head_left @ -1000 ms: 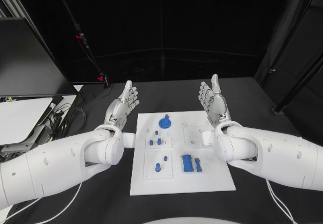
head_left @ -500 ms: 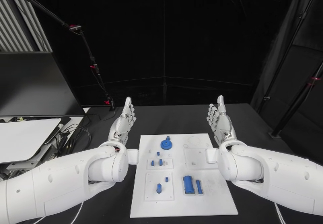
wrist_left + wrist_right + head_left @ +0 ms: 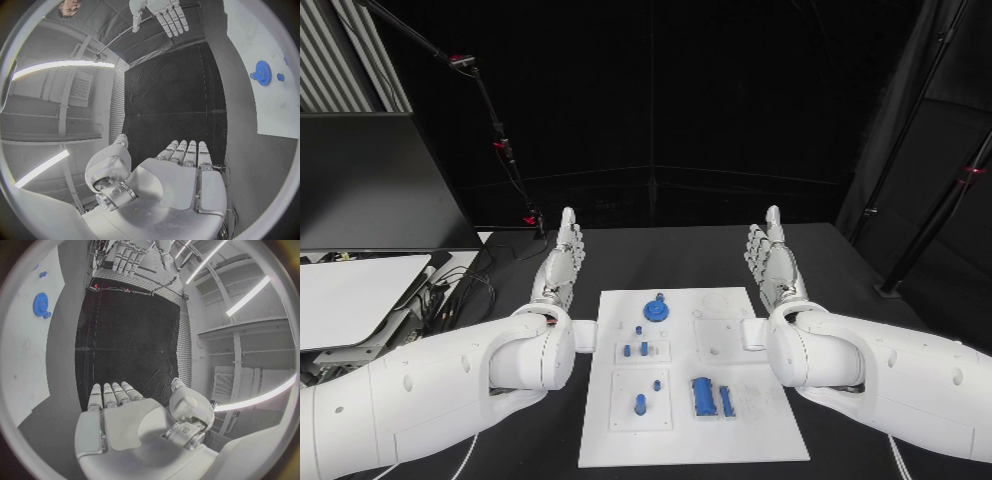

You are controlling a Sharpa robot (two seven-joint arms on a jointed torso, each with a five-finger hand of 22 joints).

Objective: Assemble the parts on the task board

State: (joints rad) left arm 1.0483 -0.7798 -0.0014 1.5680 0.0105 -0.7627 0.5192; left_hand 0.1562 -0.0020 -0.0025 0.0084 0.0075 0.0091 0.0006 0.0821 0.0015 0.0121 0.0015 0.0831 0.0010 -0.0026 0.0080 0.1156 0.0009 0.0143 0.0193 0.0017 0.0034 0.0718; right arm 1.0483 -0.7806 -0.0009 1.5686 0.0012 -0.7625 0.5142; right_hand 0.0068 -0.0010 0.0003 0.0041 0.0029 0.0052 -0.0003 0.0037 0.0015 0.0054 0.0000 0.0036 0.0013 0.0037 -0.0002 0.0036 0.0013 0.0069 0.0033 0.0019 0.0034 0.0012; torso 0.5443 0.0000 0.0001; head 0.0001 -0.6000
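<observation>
While the task board (image 3: pixel 689 440) lies on the black surface (image 3: pixel 675 255) with blue parts (image 3: pixel 708 396) on it, left hand (image 3: pixel 561 262) and right hand (image 3: pixel 773 258) flank it, fingers straight, holding nothing

Black curtains (image 3: pixel 675 90) behind the black table (image 3: pixel 675 260) — dark monitor (image 3: pixel 372 180) alongside.

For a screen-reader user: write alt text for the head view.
Two white robot arms reach over a black table, the left hand and right hand open and flat, flanking the far end of a white task board. Small blue parts, among them a round gear, sit untouched on it.
</observation>
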